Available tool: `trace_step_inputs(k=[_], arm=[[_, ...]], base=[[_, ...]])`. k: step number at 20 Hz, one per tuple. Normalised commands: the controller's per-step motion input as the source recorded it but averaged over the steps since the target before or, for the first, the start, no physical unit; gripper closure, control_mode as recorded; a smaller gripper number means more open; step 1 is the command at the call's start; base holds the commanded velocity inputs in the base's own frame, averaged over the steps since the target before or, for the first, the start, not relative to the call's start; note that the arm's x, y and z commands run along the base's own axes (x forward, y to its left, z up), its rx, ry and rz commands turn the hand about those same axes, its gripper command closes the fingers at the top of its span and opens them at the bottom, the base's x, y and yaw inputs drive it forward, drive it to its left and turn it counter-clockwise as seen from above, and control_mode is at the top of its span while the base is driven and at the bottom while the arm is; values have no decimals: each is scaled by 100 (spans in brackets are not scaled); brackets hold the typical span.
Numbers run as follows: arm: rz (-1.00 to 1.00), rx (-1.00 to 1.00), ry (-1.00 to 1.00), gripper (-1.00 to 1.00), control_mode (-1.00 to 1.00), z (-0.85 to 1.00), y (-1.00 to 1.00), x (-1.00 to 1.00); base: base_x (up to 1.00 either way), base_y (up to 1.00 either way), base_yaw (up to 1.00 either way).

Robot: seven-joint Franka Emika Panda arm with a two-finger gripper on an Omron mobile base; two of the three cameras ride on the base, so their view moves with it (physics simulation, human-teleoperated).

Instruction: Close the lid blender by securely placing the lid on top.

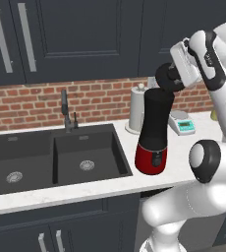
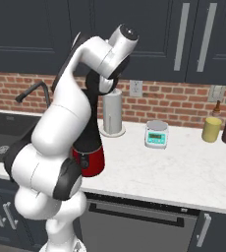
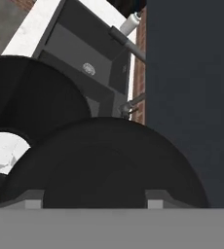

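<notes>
the jaws are clamped on the lid (image 3: 104, 165), a black disc that takes up the lower middle of the hand view, with the gripper (image 3: 95, 200) closed on it from both sides. in the left base view the lid (image 1: 165, 76) is carried up in the air, tilted on its side, just above and beside the top of the blender (image 1: 154, 133). the jar's open mouth (image 3: 28, 107) shows left of the lid in the hand view, so the lid is not yet seated. picking up looks done; what is left, as i judge it, is levelling the lid, centring it over the rim, pressing it down and letting go. the blender stands on the table (image 1: 193, 135) right of the sink (image 1: 51, 155).
</notes>
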Motion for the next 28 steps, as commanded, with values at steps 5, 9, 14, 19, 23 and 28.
trace_step_inputs(k=[5, 9, 14, 19, 23, 28], arm=[[0, 5, 7, 100, -100, -23, 48, 27], [0, 2, 10, 100, -100, -19, 36, 40], [0, 6, 15, 100, -100, -25, 25, 28], [0, 14, 12, 100, -100, -34, 26, 0], [0, 18, 9, 100, -100, -11, 30, -8], [0, 17, 5, 100, -100, -12, 30, -3]], base=[[0, 0, 0], [0, 0, 0], [0, 0, 0], [0, 0, 0], [0, 0, 0], [0, 0, 0]])
